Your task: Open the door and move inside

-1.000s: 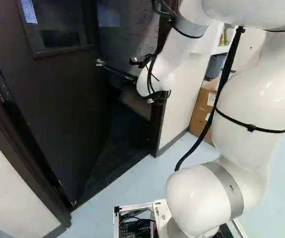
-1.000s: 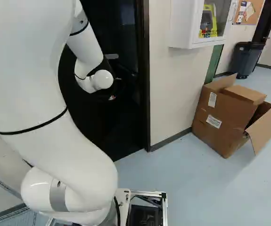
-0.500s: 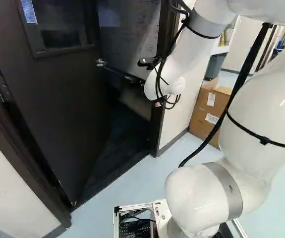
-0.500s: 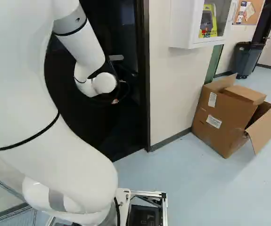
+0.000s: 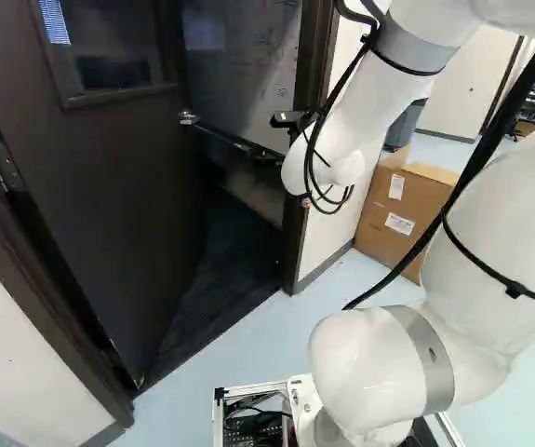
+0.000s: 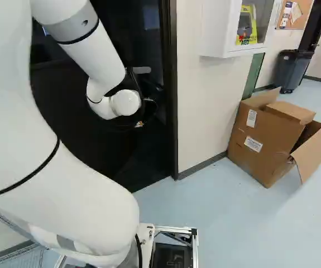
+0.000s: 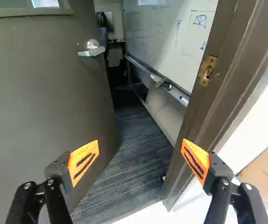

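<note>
The arm's wrist (image 5: 321, 169) has shifted towards three o'clock in the left base view; the base hasn't moved. One door (image 5: 127, 214), ajar, is at ten o'clock from the gripper (image 7: 140, 141), its one handle (image 7: 92, 50) at eleven. The two fingers stand wide apart. In the right base view, one wall cabinet (image 6: 219, 33) is at one, one bin (image 6: 294, 70) at two. The door frame (image 7: 199, 100) flanks the way in at one to two o'clock from the gripper

The matt door (image 7: 36, 88) has a smooth, shiny metal handle (image 7: 92, 49).
</note>
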Controlling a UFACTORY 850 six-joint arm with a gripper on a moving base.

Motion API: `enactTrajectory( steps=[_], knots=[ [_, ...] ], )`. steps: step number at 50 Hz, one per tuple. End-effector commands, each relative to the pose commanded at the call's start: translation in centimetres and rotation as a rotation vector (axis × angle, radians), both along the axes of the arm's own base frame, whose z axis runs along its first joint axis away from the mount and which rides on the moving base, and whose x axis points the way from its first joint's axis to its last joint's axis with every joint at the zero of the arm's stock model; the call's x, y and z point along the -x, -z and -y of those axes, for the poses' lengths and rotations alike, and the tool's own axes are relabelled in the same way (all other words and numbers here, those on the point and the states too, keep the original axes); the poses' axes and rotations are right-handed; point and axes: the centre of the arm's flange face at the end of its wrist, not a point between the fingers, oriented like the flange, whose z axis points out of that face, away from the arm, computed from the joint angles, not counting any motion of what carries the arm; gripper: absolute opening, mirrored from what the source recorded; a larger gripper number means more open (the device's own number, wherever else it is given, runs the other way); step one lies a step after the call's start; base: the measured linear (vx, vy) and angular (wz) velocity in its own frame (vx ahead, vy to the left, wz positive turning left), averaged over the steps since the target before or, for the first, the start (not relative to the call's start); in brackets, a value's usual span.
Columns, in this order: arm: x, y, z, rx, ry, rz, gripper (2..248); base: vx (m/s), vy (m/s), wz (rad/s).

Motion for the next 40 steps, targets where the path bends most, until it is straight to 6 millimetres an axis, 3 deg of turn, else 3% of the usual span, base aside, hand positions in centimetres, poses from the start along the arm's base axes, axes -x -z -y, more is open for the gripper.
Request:
enactTrajectory(
  steps=[22,40],
  knots=[
    [0.1,0.0,0.0,0.000,0.000,0.000,247,0.000,0.000,0.000],
    [3.4,0.2,0.1,0.000,0.004,0.008,247,0.000,0.000,0.000]
  ],
)
